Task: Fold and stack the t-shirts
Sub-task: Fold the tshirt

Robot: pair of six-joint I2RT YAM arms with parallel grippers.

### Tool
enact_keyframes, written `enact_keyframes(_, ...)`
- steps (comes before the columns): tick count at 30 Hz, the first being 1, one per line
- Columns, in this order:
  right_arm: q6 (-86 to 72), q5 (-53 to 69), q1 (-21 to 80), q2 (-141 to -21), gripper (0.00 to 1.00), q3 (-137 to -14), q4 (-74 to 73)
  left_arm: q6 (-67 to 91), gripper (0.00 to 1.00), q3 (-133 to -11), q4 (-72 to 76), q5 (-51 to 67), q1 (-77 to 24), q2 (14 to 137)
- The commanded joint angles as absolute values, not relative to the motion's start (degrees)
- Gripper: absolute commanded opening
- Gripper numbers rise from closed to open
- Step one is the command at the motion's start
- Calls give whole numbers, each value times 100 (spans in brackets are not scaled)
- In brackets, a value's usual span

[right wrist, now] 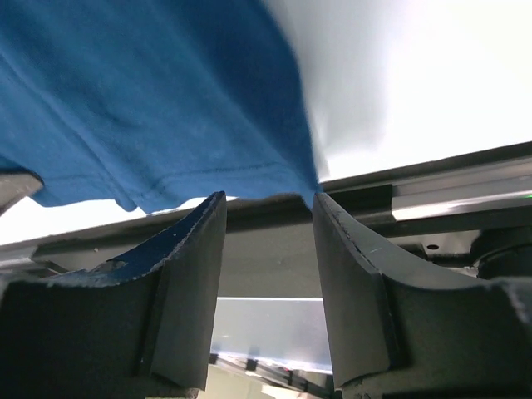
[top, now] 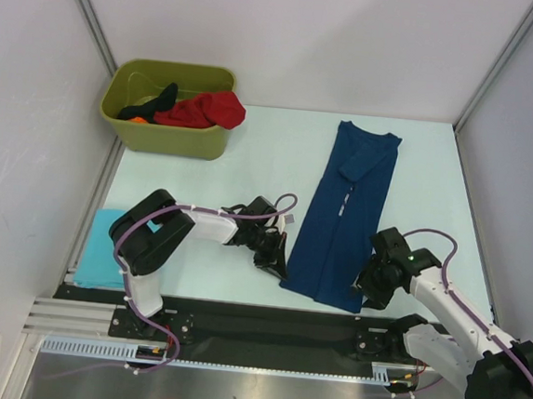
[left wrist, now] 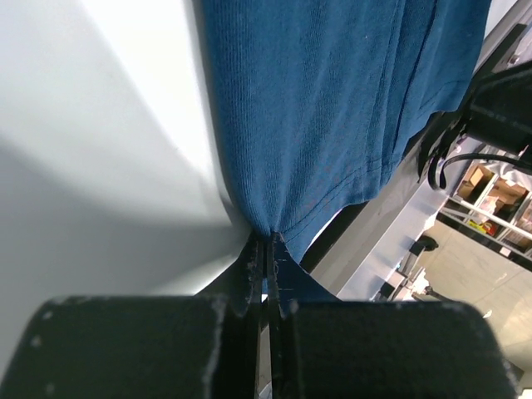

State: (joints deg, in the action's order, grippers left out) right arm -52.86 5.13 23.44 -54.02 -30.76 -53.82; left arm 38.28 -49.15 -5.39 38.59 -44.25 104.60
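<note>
The navy blue t-shirt (top: 345, 211) lies folded into a long narrow strip on the table, its hem at the near edge. My left gripper (top: 275, 256) is shut on the hem's left corner; in the left wrist view the jaws (left wrist: 269, 243) pinch the blue cloth (left wrist: 316, 108). My right gripper (top: 368, 288) is at the hem's right corner and open; in the right wrist view the fingertips (right wrist: 268, 204) sit just below the hem (right wrist: 166, 125), with nothing between them. A light turquoise t-shirt (top: 108, 246) lies folded at the near left.
The olive-green bin (top: 165, 130) stands at the back left, holding a red t-shirt (top: 204, 110) and a black one (top: 163, 95). The dark rail (top: 256, 320) runs along the table's near edge. White walls enclose the table.
</note>
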Motion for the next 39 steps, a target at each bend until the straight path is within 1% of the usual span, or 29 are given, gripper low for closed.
enact_keyframes(1,-5125,282,2067,-5458,51,-3015,-5378,3489,0,-4843,-949,3797,-4491,10231)
enact_keyframes(5,-4922,404,1890,-5572,52,-2945,-5257,3489,0,-4825,-949,3797,-4491,10178)
enact_keyframes(8,-4931,641,1898,-5599,51,-2839,-5055,3516,0,-4843,-932,3841,-4491,10195)
enact_keyframes(14,-4983,870,1925,-5441,45,-2576,-4940,3516,0,-4887,-967,3841,-4500,10178)
enact_keyframes(17,-4983,931,1925,-5405,38,-2400,-4712,3542,0,-4887,-949,3841,-4491,10169)
enact_keyframes(19,-4992,967,1934,-5449,27,-2312,-4589,3551,0,-4887,-958,3841,-4491,10143)
enact_keyframes(20,-4975,1002,1942,-5441,17,-2303,-4457,3568,0,-4887,-975,3832,-4491,10108)
enact_keyframes(21,-4940,1002,1942,-5432,0,-2329,-4465,3586,0,-4913,-1010,3815,-4500,10073)
enact_keyframes(23,-4957,870,1916,-5265,0,-2574,-4561,3840,0,-4948,-1054,3893,-4483,9968)
enact_keyframes(24,-4931,870,1881,-5186,0,-2671,-4579,3884,0,-5157,-1159,3833,-4482,9941)
enact_keyframes(28,-4545,1089,1172,-5325,0,-3268,-4588,3876,0,-6045,-1853,3481,-4439,9931)
enact_keyframes(31,-3958,1274,731,-5913,0,-3796,-4457,3850,0,-6967,-2204,3411,-4307,10308)
enact_keyframes(33,-3693,1466,309,-6510,0,-4252,-4377,3893,0,-7625,-2294,3349,-4184,10685)
enact_keyframes(35,-3367,1564,45,-7176,0,-4804,-4281,4095,0,-8135,-2233,3445,-4070,10976)
enact_keyframes(39,-2989,1634,-351,-8144,0,-5622,-4166,4350,0,-9051,-2057,3577,-3841,11688)
